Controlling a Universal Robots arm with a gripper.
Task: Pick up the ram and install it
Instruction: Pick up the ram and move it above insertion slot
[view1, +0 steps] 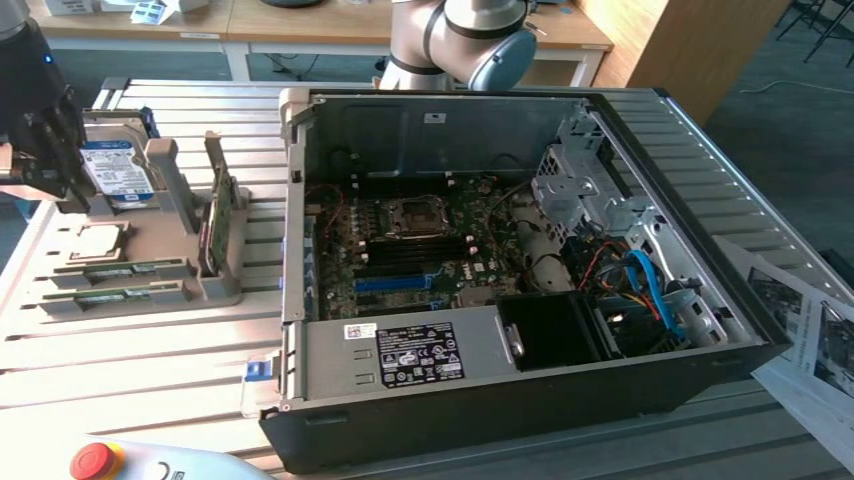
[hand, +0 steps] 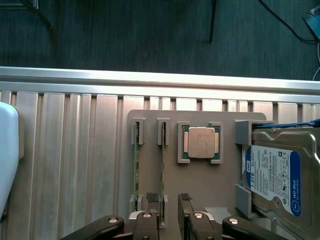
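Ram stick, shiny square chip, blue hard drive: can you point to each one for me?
Square chip (hand: 201, 142), wrist view, middle of its metal lid.
Ram stick nearer that chip (hand: 162, 170), wrist view, on its thin upper edge.
Hard drive (hand: 272, 175), wrist view, on its blue-and-white label.

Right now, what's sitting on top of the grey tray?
Two ram sticks on edge, a silver processor chip, a blue-labelled hard drive and an upright green card. Slots in the tray hide the sticks' lower edges.

The tool (hand: 169, 200) hangs pointing straight down (its fingers (hand: 152, 198) stand spread apart).
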